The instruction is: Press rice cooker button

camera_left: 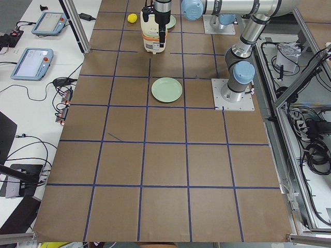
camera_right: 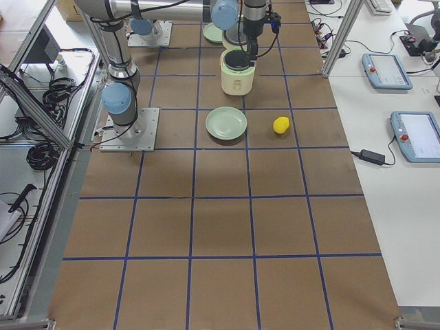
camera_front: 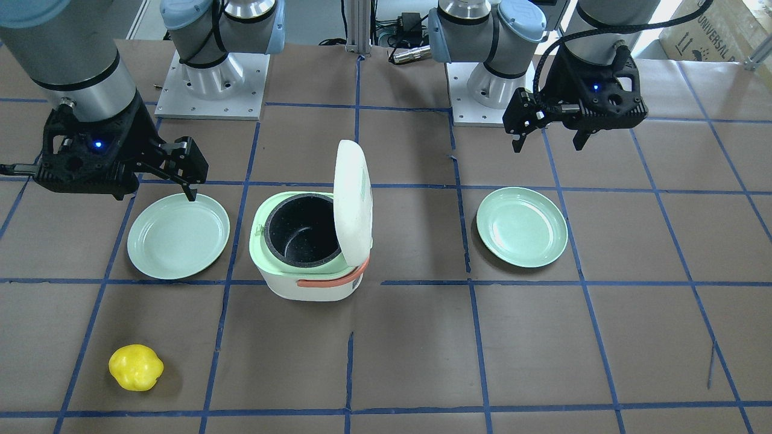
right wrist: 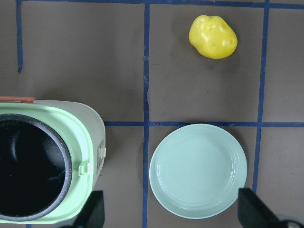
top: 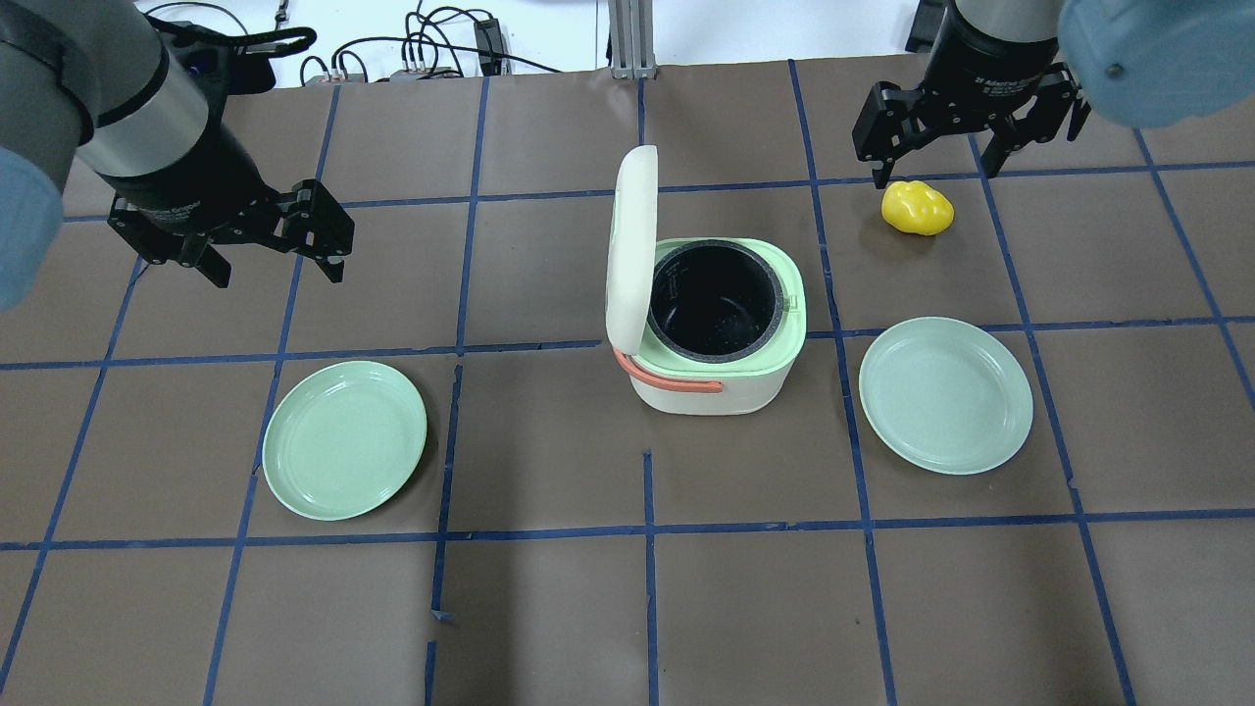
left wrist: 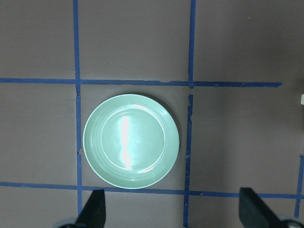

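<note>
Plainly, neither gripper held anything. The right gripper (top: 936,172) hung at the upper right of the overhead view with its jaws spread wide, above a yellow fruit (top: 917,208) lying on the table (top: 549,608). The left gripper (top: 273,263) hung at the middle left, jaws equally wide, over bare paper just above a green plate (top: 343,451) in the frame.

The rice cooker (top: 721,378) stood at the centre, well apart from both, its lid (top: 629,245) upright on its left side and the dark pot exposed. A second plate (top: 946,394) lay near its right. In the right wrist view a small pale tab (right wrist: 101,152) showed on the cooker's right-hand edge. Whether that was the button I could not tell, and no other control was visible.

The likeliest trouble, I judged, lay in the press itself: spread fingers make a poor tip for a small target and might straddle it or slip off. A sideways push could slide or tip the cooker, since nothing braced it. An arm coming from the left might strike the raised lid and slam it shut. The right arm, descending carelessly, could send the fruit rolling.
</note>
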You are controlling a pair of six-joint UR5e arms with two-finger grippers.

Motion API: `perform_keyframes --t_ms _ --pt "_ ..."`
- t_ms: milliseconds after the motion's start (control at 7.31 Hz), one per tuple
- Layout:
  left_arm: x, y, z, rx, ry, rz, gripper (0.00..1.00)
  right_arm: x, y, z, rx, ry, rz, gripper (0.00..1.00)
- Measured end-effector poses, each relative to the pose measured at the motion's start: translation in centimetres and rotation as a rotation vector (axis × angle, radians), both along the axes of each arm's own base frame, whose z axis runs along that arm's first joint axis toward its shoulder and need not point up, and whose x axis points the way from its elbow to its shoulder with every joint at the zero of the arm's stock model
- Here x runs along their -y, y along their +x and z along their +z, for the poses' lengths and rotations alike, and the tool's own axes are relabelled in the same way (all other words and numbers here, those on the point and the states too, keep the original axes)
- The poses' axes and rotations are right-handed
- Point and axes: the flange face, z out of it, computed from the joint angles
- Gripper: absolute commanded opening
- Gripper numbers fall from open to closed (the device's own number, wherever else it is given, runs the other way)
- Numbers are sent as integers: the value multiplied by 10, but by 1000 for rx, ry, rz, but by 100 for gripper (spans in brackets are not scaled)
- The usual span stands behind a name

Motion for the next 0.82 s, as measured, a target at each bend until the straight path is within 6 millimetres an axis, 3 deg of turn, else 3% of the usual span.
perform_keyframes --t_ms 821 --pt "0 0 0 0 0 0 100 -2 10 -1 86 -14 9 99"
